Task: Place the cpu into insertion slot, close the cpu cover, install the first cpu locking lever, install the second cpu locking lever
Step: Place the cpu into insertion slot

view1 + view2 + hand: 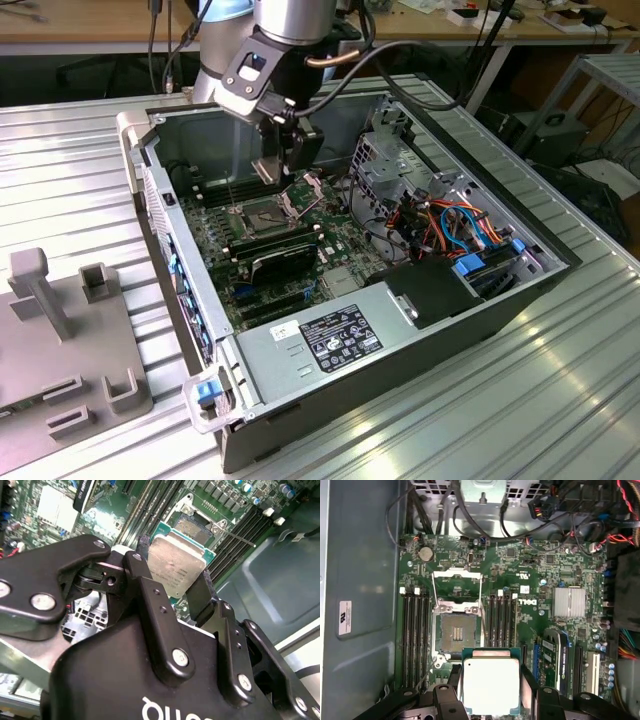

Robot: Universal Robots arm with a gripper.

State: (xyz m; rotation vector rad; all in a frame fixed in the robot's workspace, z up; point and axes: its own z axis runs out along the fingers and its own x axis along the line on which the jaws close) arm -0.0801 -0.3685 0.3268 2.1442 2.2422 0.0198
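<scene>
In the exterior view's upper centre, the fingers (150, 595) grip the cpu (491, 685) near the bare insertion slot (457, 634). The cpu cover (457, 573) stands open. Seating, closing and locking remain.

Holds the cpu (491, 686) by opposite edges between black fingers (529, 679), close to the open insertion slot (457, 633), its gold contacts showing, with the cpu cover (456, 586) swung open beyond on the green board (520, 565).

You have the silver-topped cpu (491, 685) held flat above the board, beside the bare, dark insertion slot (457, 634); the cpu cover (456, 573) stands flipped open.
</scene>
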